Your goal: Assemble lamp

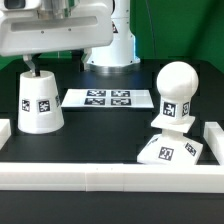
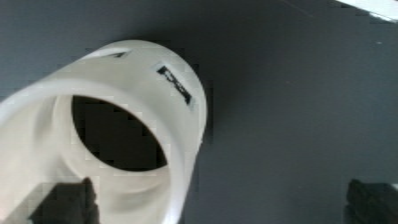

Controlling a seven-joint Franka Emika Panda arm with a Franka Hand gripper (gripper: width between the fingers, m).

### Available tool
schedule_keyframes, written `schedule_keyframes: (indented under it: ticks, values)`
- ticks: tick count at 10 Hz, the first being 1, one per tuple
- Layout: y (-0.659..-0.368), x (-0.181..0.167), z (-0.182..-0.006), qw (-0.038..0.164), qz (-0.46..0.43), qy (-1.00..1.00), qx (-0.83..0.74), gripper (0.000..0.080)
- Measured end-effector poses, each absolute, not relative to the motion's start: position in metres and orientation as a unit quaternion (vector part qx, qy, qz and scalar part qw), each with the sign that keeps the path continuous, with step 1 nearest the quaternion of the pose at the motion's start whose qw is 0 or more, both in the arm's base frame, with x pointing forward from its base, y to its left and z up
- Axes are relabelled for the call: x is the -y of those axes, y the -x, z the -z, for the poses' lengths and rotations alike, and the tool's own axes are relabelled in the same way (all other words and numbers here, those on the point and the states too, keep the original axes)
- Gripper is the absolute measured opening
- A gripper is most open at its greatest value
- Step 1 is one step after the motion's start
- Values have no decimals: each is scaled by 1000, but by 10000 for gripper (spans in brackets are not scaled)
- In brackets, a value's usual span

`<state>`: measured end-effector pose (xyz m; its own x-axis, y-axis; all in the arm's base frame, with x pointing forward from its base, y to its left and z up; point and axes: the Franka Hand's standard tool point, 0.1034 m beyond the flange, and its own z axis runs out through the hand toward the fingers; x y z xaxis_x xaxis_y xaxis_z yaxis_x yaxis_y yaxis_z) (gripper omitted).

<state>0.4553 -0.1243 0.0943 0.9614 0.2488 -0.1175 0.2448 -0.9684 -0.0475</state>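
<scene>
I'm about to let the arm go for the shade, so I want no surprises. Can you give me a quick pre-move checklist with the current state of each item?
1. Bulb seated upright on base: ok.
2. Shade standing free, narrow end up, apart from the marker board: ok.
3. Gripper above the shade's top: ok.
4. Shade's opening in the wrist view, between the fingertips: no, it's at the left one.
5. Jaws open: ok, nothing held.
6. Gripper centred on the shade's rim: not yet.
</scene>
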Motion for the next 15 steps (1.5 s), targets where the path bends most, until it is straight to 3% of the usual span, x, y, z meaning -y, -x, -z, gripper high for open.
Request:
schedule_keyframes:
  ticks: [2, 3, 4, 5, 6, 7, 8, 13, 15]
  values:
    - [-453, 124, -89, 17, -65, 990, 127, 699]
    - [-453, 124, -88, 17, -66, 990, 127, 602]
    - [-454, 124, -89, 17, -66, 989, 128, 453]
    - [-454, 124, -89, 17, -66, 989, 128, 453]
    - [-454, 124, -89, 17, -66, 989, 128, 272]
    - [-454, 124, -89, 17, -66, 989, 128, 272]
    - [-455, 124, -89, 16, -65, 989, 128, 75]
    - [-456, 120, -93, 20, -69, 989, 132, 43]
    - [-470, 99, -122, 46, -91, 986, 129, 43]
